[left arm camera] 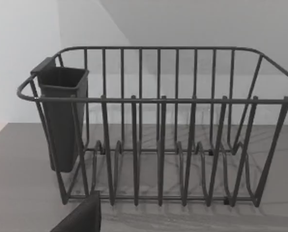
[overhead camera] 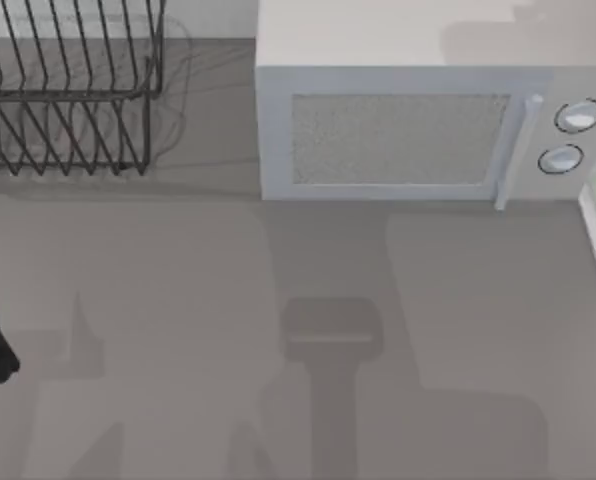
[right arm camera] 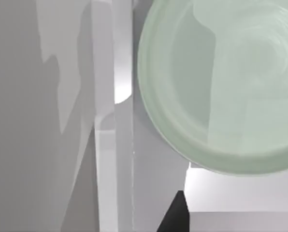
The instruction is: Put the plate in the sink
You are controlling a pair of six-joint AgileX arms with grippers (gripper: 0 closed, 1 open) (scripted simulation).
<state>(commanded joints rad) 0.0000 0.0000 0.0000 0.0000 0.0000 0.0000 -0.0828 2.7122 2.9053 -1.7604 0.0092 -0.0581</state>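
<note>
You are looking down from the right wrist at the plate (right arm camera: 231, 92), lying flat inside the sink (right arm camera: 105, 159), just below that camera and past the white rim. I cannot tell how far the right gripper is open, nor whether it is holding anything. Your left arm is idling, facing the dish rack (left arm camera: 158, 130).
</note>
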